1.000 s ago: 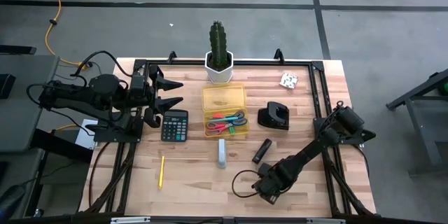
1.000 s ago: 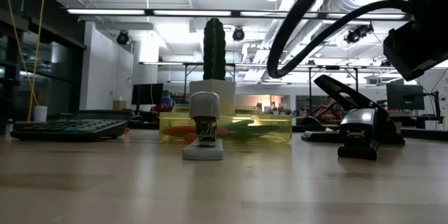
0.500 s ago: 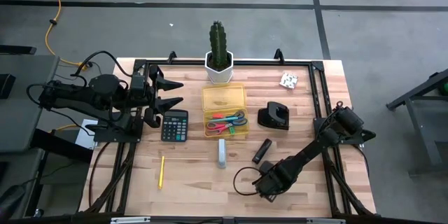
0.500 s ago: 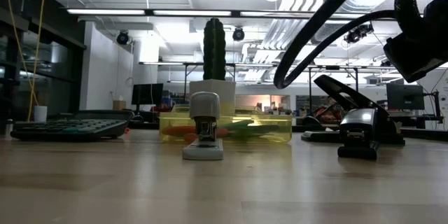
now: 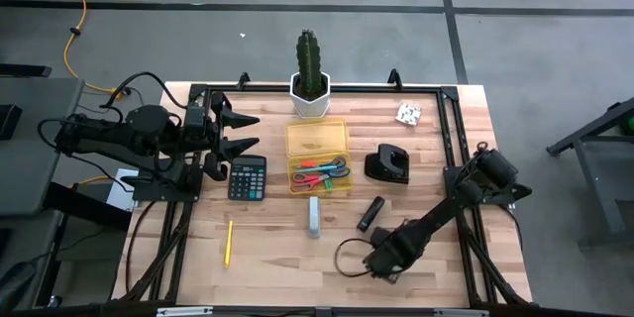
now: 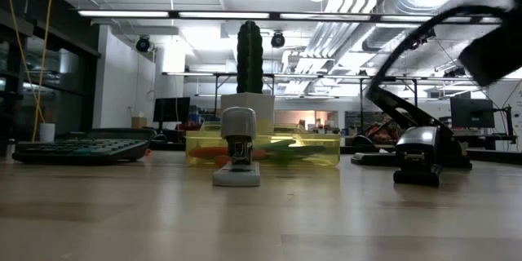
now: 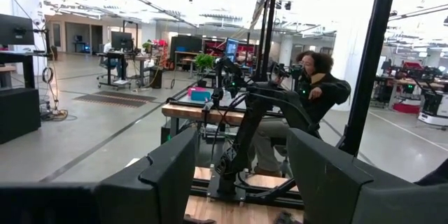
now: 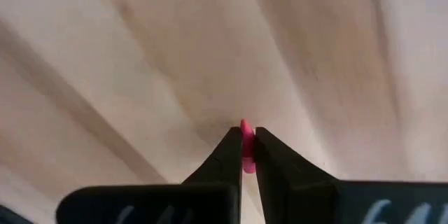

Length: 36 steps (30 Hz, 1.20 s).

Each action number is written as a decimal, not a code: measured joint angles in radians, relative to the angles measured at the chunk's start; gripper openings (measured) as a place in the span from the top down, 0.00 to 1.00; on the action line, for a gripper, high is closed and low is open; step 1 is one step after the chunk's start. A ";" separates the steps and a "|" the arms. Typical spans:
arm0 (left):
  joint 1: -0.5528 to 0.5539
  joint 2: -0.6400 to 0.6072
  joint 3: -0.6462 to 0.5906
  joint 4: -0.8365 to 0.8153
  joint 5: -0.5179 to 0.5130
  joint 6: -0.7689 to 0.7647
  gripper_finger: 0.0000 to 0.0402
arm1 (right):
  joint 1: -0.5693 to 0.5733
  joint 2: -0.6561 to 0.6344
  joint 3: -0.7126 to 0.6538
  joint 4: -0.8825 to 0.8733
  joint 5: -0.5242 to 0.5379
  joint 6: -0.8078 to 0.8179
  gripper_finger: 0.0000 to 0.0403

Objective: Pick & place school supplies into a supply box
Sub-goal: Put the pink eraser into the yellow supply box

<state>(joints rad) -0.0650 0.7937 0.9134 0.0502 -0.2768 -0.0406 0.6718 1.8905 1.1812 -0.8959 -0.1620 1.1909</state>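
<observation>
Left of centre in the high view, the left gripper [image 5: 235, 132] waits with its fingers spread, just behind the black calculator [image 5: 247, 177]. At centre lies the yellow supply box [image 5: 317, 157], scissors inside. Lower right of centre, the right gripper [image 8: 248, 147] presses down at the table [image 5: 267, 248], clenched on a small pink eraser [image 8: 246, 143].

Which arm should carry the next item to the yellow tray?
Right. Its tool is shut on a small pink eraser low over the near part of the table. The translucent yellow plastic supply box lies ahead of it. The left tool waits open by the black calculator.
</observation>
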 joint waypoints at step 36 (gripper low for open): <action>0.000 0.047 0.000 -0.233 -0.101 -0.166 0.48 | -0.776 -0.630 -0.332 1.237 -0.061 -1.009 0.99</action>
<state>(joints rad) -0.0654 0.8407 0.9131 -0.1825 -0.3779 -0.2070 -0.1041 1.2608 0.8496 0.3410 -0.2231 0.1822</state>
